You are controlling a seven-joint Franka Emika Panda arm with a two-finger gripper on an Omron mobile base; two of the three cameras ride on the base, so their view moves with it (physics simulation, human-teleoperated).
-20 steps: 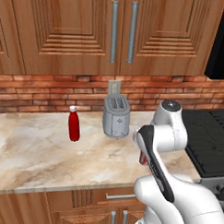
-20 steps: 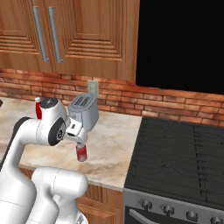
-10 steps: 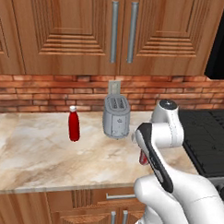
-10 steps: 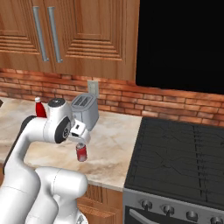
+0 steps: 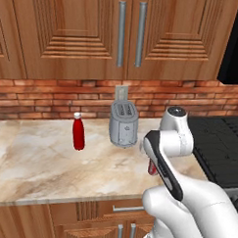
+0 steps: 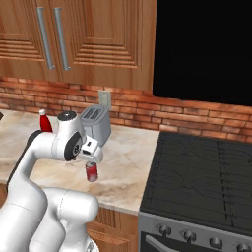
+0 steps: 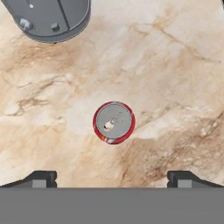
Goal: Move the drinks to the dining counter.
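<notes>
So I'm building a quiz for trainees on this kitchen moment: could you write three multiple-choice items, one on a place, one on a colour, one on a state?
1. The small red soda can stands where?
A on the black stove
B on the marbled stone worktop
C inside the silver toaster

2. The slim red bottle has which cap colour?
A white
B blue
C green

3. The claw is:
A shut on the can
B open above the can
C gripping the bottle

Answers: B, the can stands upright on the marble; A, a white cap tops the bottle; B, the tips stand wide apart, clear of the can.
</notes>
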